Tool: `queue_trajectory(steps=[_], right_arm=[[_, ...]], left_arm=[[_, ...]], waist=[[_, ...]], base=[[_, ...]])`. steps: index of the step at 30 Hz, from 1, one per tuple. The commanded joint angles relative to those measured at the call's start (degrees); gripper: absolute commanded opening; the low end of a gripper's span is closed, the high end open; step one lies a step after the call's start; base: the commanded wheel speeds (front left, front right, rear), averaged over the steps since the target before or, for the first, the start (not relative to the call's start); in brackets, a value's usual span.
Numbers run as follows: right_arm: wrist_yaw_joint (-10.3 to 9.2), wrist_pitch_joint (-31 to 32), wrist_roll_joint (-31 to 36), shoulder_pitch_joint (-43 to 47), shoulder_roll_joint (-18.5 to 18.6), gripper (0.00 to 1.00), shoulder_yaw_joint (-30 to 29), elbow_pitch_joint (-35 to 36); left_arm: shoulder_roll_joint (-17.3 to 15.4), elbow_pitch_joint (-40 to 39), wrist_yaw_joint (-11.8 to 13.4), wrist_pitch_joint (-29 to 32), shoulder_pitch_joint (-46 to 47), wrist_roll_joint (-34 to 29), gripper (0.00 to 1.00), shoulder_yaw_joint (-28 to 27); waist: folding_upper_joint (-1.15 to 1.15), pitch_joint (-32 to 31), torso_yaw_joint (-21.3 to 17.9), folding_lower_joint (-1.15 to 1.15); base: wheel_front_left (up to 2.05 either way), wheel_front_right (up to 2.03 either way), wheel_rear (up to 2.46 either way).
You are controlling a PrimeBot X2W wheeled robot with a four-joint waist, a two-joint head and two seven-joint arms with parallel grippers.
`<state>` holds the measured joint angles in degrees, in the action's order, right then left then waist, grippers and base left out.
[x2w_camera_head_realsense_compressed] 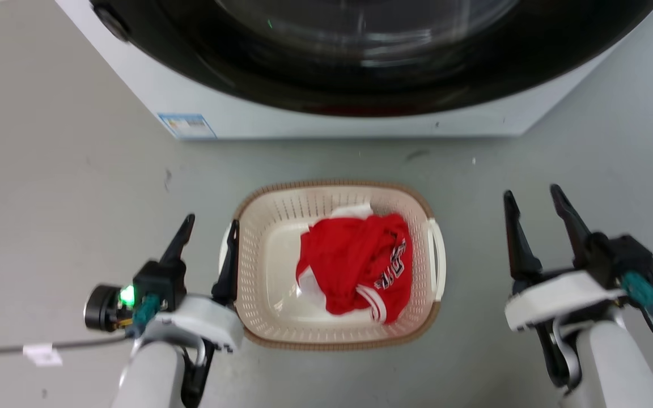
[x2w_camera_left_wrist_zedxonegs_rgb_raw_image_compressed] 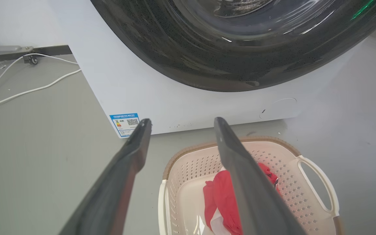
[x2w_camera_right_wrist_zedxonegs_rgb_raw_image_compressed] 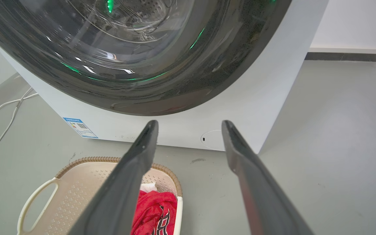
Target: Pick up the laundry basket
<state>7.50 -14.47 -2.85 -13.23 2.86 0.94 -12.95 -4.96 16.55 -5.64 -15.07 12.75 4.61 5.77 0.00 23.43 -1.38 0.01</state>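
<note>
One washer [x2w_camera_head_realsense_compressed: 190, 96] at back. One basket [x2w_camera_head_realsense_compressed: 281, 211] on the floor [x2w_camera_head_realsense_compressed: 66, 198] between the arms, long axis seemingly left-right, two handles. Left gripper [x2w_camera_head_realsense_compressed: 212, 222] is wide and empty, inner finger at left handle [x2w_camera_left_wrist_zedxonegs_rgb_raw_image_compressed: 161, 209], so it's nearer. Right gripper [x2w_camera_head_realsense_compressed: 532, 192] is wide and empty, well off right handle [x2w_camera_head_realsense_compressed: 439, 255]. One red garment [x2w_camera_head_realsense_compressed: 355, 260] inside.

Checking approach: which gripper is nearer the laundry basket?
Left. The left gripper is at the left edge of the laundry basket, one finger over it; the right gripper stands apart to its right.
</note>
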Motion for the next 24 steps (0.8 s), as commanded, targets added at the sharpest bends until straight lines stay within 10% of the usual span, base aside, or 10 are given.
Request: queue_trajectory(steps=[1, 24], right_arm=[[-0.02, 0.6, -1.8, -3.0, 0.0, 1.00, 0.7, -2.1], [-0.02, 9.8, -8.4, -27.8, 0.0, 1.00, 9.2, -37.1]], left_arm=[[-0.7, 2.5, -0.5, -0.2, 3.0, -0.4, 1.00, 0.1], [-6.2, 43.1, -1.8, 2.9, 30.9, 10.2, 1.00, 12.4]], waist=[[0.00, 6.1, -1.1, -0.01], [0.00, 20.4, -0.5, -0.01]], base=[[0.00, 0.00, 0.00], [0.00, 0.00, 0.00]])
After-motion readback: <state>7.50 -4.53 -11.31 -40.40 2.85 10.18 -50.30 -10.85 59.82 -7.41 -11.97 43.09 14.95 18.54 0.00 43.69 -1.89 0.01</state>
